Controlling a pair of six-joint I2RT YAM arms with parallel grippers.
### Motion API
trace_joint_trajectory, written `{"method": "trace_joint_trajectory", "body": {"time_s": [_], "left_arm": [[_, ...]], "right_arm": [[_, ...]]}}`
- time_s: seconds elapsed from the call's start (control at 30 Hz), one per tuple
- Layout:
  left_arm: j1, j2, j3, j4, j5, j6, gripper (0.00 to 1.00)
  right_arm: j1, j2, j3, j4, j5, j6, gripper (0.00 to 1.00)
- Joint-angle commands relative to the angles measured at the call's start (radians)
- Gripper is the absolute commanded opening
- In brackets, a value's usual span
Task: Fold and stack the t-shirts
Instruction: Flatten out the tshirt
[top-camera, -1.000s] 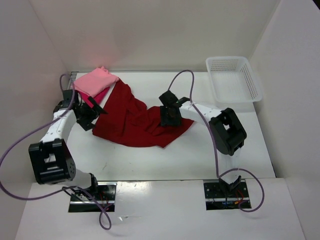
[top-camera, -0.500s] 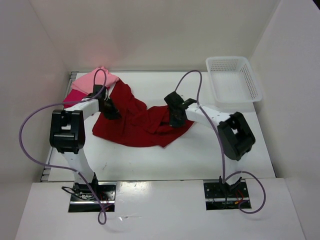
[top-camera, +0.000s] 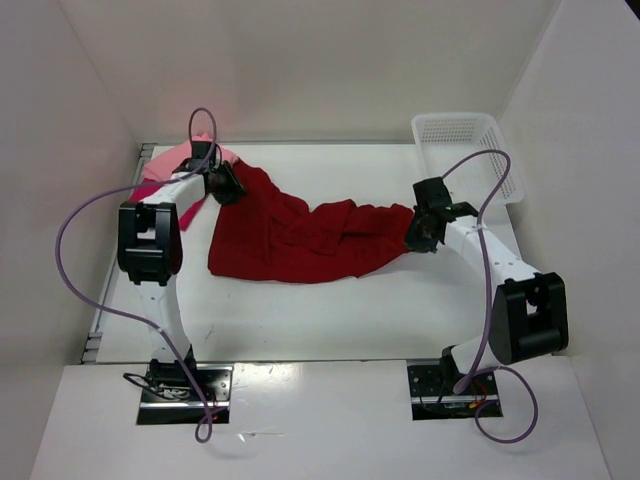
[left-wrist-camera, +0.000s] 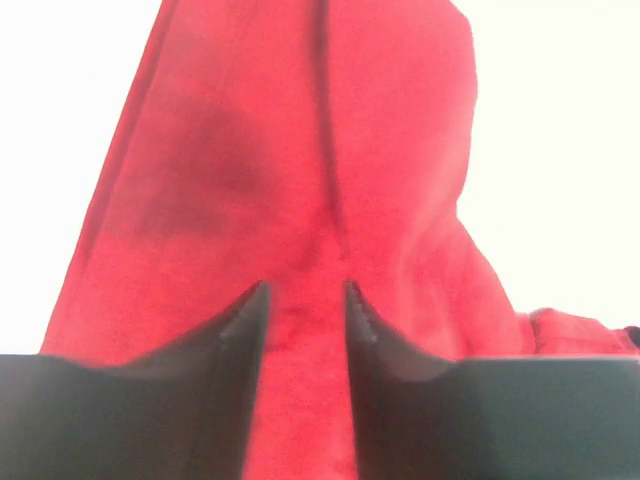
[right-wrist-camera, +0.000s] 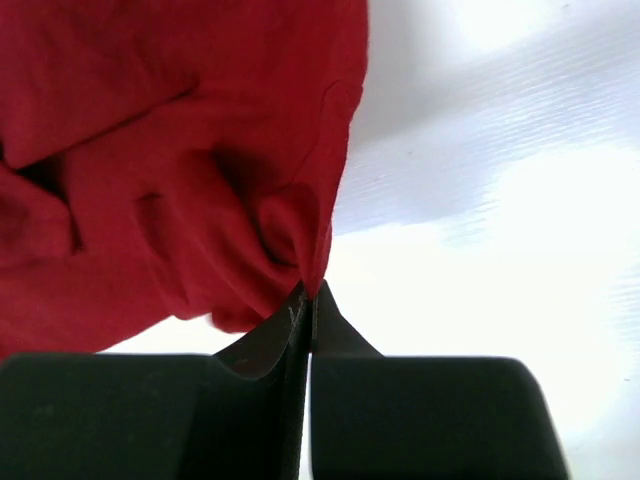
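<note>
Right wrist view: right hand (right-wrist-camera: 308, 292) clenched tight on a thin edge of the dark maroon t-shirt (right-wrist-camera: 170, 150), cloth bunched just above the tips. Left wrist view: left hand (left-wrist-camera: 303, 295) over the same shirt, jaws partly open, no fold caught between them. Top view: shirt strung out between the two hands across the middle of the counter (top-camera: 350, 310), wrinkled, apparently mostly resting on it. Judgement: light, limp cloth, unlikely to slip; it will not keep shape, so take it at hem corners or shoulders and hold it taut. Also noted: light pink t-shirt (top-camera: 180, 157) and crimson-magenta t-shirt (top-camera: 148, 188) heaped at the far left corner beside the left hand; white basket (top-camera: 452, 118) far right.
</note>
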Motion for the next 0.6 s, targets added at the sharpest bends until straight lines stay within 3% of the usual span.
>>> {"method": "trace_joint_trajectory", "body": {"time_s": [0.0,0.03,0.1,0.13,0.17,0.33,0.43,0.57], "left_arm": [[-0.004,-0.127,0.008,0.026,0.028,-0.012,0.48],[0.008,-0.169,-0.079,0.026,0.028,-0.002,0.69],[0.037,-0.302,-0.193,0.026,0.017,-0.002,0.83],[0.070,-0.347,-0.256,0.026,0.038,0.008,0.85],[0.081,-0.434,-0.378,0.012,0.038,0.008,0.85],[0.124,-0.698,-0.669,-0.042,-0.005,-0.044,0.79],[0.141,-0.729,-0.789,-0.003,0.026,-0.140,0.67],[0.154,-0.689,-0.856,0.073,0.073,-0.244,0.60]], "right_arm": [[-0.008,0.010,0.002,-0.005,-0.052,-0.009,0.00],[-0.017,0.010,0.002,0.005,-0.052,-0.009,0.00],[-0.017,0.020,-0.009,0.016,-0.078,-0.009,0.00],[-0.017,0.020,-0.009,0.027,-0.078,-0.009,0.00],[-0.017,0.030,-0.009,0.027,-0.088,-0.021,0.00],[-0.027,0.040,0.001,0.048,-0.113,-0.052,0.00],[-0.027,0.040,0.010,0.058,-0.127,-0.062,0.00],[-0.027,0.040,0.010,0.067,-0.150,-0.072,0.00]]}}
